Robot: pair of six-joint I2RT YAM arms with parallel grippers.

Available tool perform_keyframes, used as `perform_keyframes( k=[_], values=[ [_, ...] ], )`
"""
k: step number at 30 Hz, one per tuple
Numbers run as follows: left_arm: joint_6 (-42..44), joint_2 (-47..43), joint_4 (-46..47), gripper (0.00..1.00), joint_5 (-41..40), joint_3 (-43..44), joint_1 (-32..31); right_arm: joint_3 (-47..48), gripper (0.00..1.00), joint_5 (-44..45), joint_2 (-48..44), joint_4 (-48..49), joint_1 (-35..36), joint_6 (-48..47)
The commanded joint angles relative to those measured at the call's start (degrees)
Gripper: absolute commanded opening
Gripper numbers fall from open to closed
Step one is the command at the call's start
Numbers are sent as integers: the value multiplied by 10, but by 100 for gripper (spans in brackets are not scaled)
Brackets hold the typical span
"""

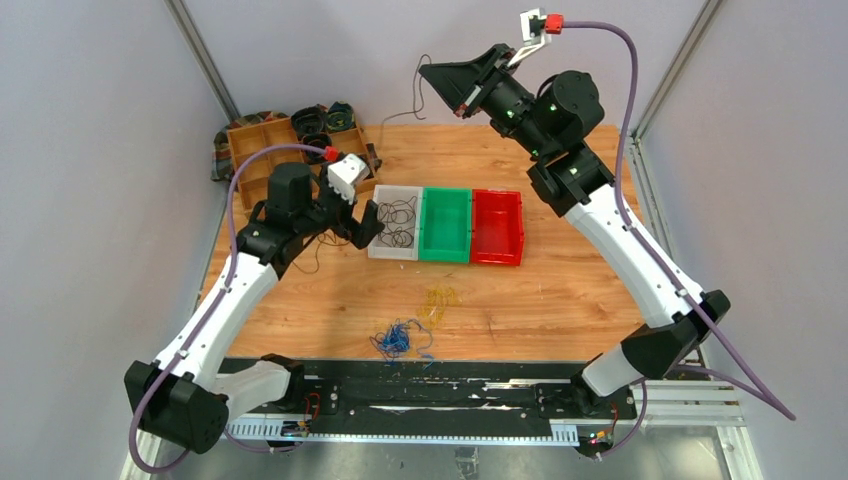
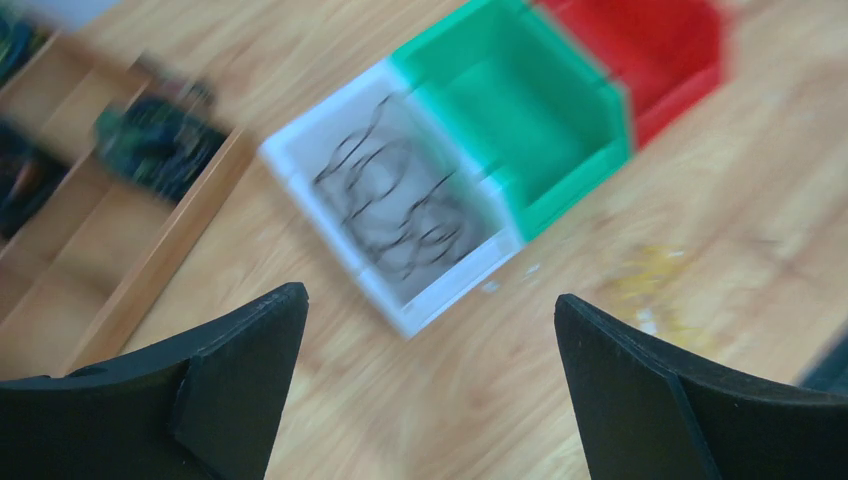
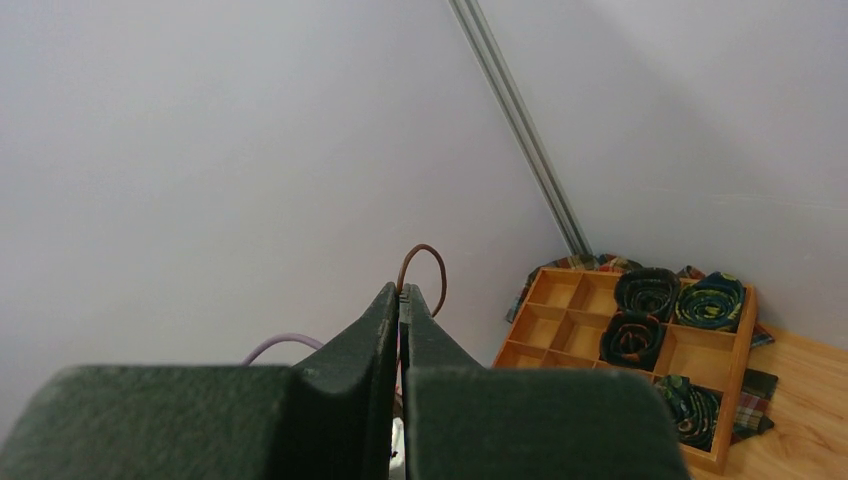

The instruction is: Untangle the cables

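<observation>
Thin black cables (image 1: 398, 220) lie in loose loops in the white bin (image 1: 384, 250); they also show, blurred, in the left wrist view (image 2: 400, 200). A yellow-orange bunch (image 1: 438, 300) and a blue bunch (image 1: 400, 338) lie apart on the table in front of the bins. My left gripper (image 1: 355, 228) is open and empty, just left of the white bin and above the table (image 2: 425, 300). My right gripper (image 1: 430, 72) is raised high at the back and shut on one thin dark cable (image 1: 416, 98). That cable's loop sticks out past the fingertips (image 3: 425, 262).
A green bin (image 1: 446, 225) and a red bin (image 1: 497, 228) stand right of the white one. A wooden divided tray (image 1: 262, 140) with dark coiled bundles sits at the back left, on plaid cloth. Grey walls enclose the table.
</observation>
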Motion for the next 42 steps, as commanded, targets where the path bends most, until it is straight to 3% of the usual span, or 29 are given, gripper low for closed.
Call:
perform_keyframes(
  k=[1,10,15,18,23,35,42],
  values=[
    [21,-30,34,99,-226,-64,30,19,1,-15,27,30,-7,3],
    [63,-30,199,98,-393,-103,74,32,1,-35,69,36,-11,17],
    [37,-20,203,98,-432,-81,80,32,1,-32,72,28,-10,5],
    [16,-35,218,98,-403,-85,89,34,1,-26,75,15,-11,-9],
    [-9,-6,145,98,-330,-40,98,40,1,-22,85,-2,-12,-31],
    [-90,-5,131,98,-270,-4,144,48,1,-2,119,-20,-13,-67],
    [-94,21,110,98,-245,39,168,45,1,19,160,-84,-12,-136]
  ],
)
